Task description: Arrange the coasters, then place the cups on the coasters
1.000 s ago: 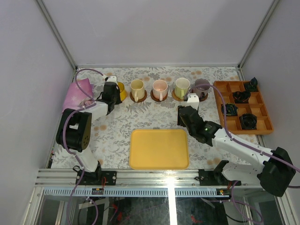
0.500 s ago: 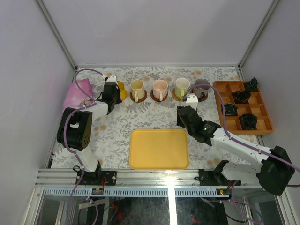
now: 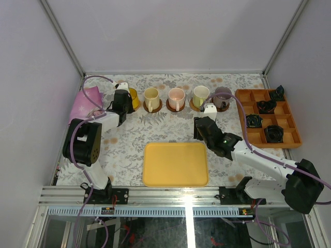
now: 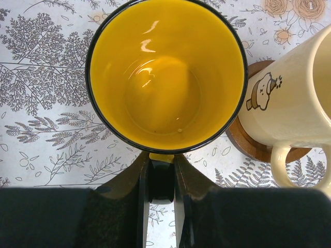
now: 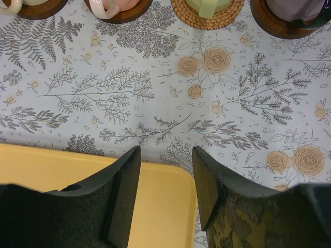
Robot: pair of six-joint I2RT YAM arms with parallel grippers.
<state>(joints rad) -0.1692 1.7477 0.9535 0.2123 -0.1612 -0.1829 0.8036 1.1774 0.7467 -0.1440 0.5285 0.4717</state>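
Note:
Five cups stand in a row at the back: yellow (image 3: pixel 133 98), cream (image 3: pixel 151 98), pink (image 3: pixel 177 96), pale green (image 3: pixel 200 95) and purple-grey (image 3: pixel 223 95). Dark brown coasters (image 5: pixel 282 23) show under the cream, pink and purple-grey cups, and a tan woven coaster (image 5: pixel 207 13) under the green one. My left gripper (image 4: pixel 161 160) is shut on the handle of the yellow cup (image 4: pixel 165 77); no coaster shows beneath it. The cream cup (image 4: pixel 289 103) stands right beside it on its coaster (image 4: pixel 248 144). My right gripper (image 5: pixel 165 160) hangs open and empty over the yellow tray's far right corner.
A flat yellow tray (image 3: pixel 176 164) lies in the middle near the front. An orange compartment box (image 3: pixel 292 138) with small black objects stands at the right. A pink bag (image 3: pixel 85 102) lies at the left edge, behind the left arm.
The right gripper has drifted slightly left and its jaws have narrowed a little. The left arm and the yellow cup have not moved.

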